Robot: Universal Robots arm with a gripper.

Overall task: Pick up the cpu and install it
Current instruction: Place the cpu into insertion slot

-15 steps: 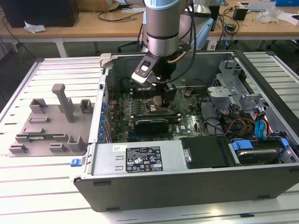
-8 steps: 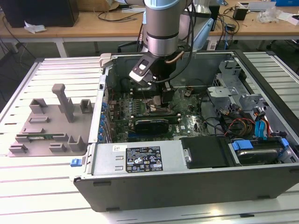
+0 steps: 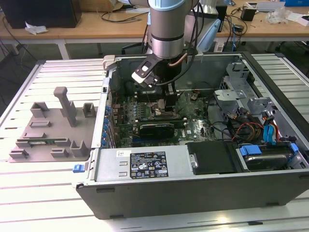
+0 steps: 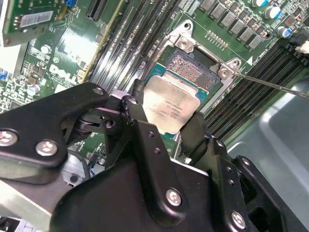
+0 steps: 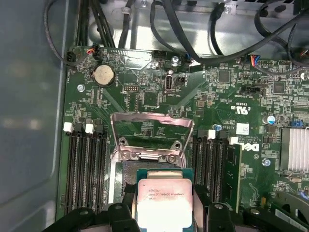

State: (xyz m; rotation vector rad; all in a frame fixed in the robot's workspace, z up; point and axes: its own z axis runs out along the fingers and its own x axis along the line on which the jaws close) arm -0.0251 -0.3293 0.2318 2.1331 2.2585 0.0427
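Note:
My gripper (image 3: 169, 104) is down inside the open computer case (image 3: 193, 186), over the green motherboard (image 3: 193, 123). In both wrist views its black fingers (image 4: 137, 113) are shut on two opposite edges of the cpu (image 4: 169, 108), a small square chip with a silver-grey top plate. The cpu (image 5: 163, 200) hangs just above the open socket (image 4: 193, 65), partly covering it and slightly tilted in the second wrist view. The socket's metal load plate (image 5: 152, 130) stands raised beyond the chip. Whether the chip touches the socket I cannot tell.
Memory slots (image 5: 87, 164) flank the socket on both sides. A grey slotted fixture tray (image 3: 48, 128) lies on the table at the exterior view's left. Cables and drive bays (image 3: 260, 130) fill the case's right end. A power supply (image 3: 145, 164) sits along the near wall.

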